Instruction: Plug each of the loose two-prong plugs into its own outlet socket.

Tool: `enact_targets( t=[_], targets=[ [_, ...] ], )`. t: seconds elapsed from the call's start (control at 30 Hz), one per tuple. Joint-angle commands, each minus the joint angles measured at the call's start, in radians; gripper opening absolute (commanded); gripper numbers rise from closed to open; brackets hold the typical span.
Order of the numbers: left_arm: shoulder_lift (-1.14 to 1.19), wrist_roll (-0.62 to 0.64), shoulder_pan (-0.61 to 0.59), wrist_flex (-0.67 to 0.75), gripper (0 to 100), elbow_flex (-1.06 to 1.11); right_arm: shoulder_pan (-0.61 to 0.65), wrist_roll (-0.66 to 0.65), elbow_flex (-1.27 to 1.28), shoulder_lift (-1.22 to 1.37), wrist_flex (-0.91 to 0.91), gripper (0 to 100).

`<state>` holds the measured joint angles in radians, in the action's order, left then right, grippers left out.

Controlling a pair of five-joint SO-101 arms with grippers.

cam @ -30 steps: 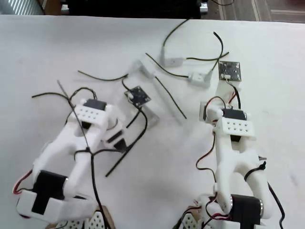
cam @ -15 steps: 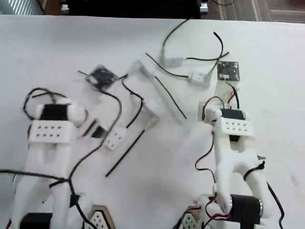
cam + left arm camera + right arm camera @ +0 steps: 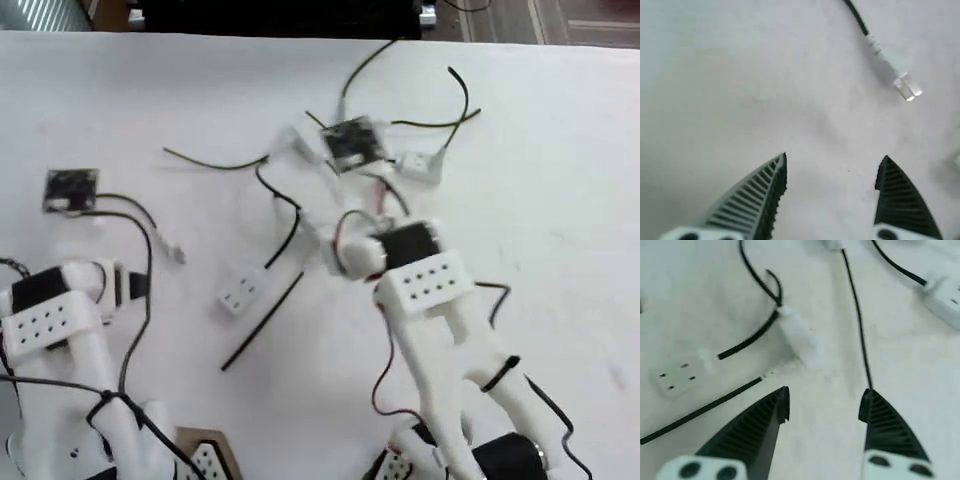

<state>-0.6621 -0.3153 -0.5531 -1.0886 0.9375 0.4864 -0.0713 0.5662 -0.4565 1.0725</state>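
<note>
No text, label, number or sign can be read anywhere.

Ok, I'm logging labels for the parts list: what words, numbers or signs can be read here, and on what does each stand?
No text can be read in any of these views.
Outlet socket: plain white, only slots, no print visible.
Loose plug: clear tip, no marking visible.
Left arm's dark board and right arm's dark board: any marks are too small to read.
</note>
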Motion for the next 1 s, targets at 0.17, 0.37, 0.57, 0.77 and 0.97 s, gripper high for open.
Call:
enact_targets(
  t=[0.17,0.37,0.57,0.77,0.97],
  targets=[
    [-0.062,0.15,-0.134,0.161,28,0.109,0.326,0.008,-0.19,0.147,-0.117,22.7],
    [-0.054,0.152,-0.214,0.183,28,0.126,0.43,0.04,-0.474,0.476,-0.12,22.7],
    [-0.061,0.152,-0.216,0.242,28,0.17,0.475,0.072,-0.755,0.779,-0.116,22.7],
    [-0.061,0.152,-0.214,0.244,28,0.17,0.489,0.072,-0.948,0.998,-0.114,22.7],
    [-0.058,0.152,-0.211,0.244,28,0.172,0.487,0.074,-1.089,1.145,-0.114,22.6]
  ],
)
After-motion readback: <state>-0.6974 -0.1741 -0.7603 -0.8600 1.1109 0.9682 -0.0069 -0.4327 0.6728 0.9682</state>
